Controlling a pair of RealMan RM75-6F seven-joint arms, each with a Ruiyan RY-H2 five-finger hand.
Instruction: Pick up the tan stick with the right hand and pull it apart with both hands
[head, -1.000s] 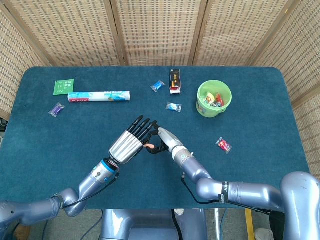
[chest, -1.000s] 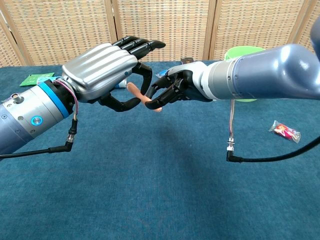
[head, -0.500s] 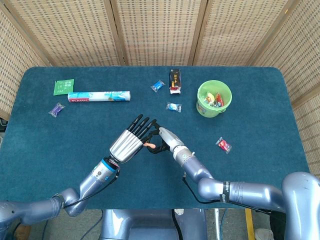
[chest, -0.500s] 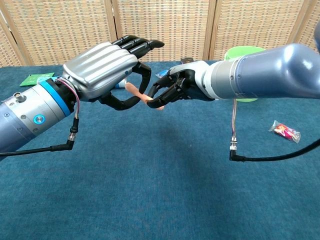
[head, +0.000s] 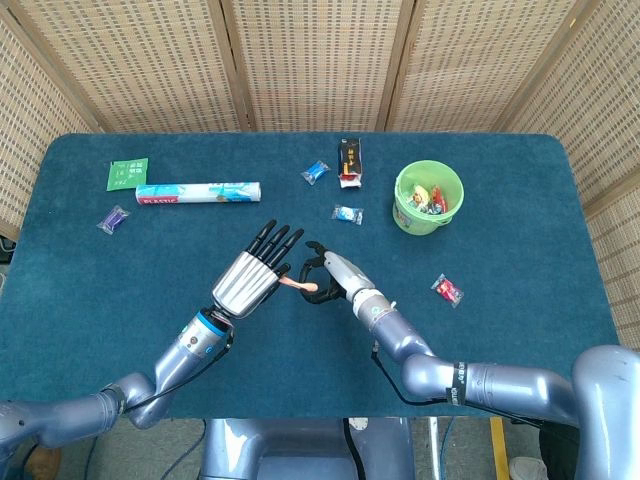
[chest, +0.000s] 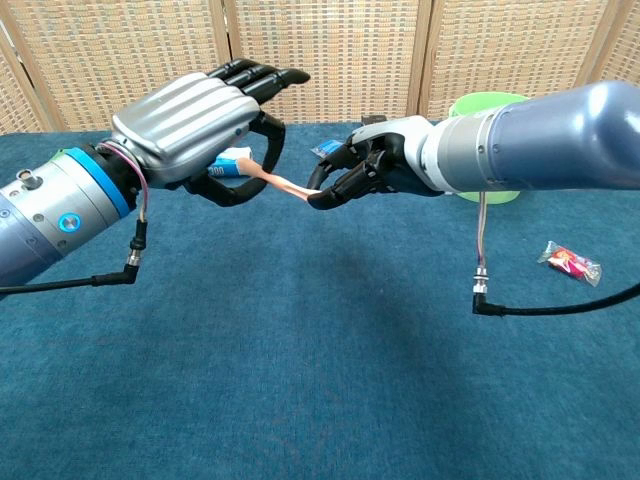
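Chest view shows your left hand (chest: 205, 125) and right hand (chest: 372, 172) each pinching an end of the thin, stretchy tan stick (chest: 288, 186), drawn long but unbroken, so you must pull further.

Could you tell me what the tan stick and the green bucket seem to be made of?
Tan stick: probably soft rubber or putty, matte; it stretches thin between left hand and right hand.
Green bucket: likely plastic, smooth, slightly translucent walls.
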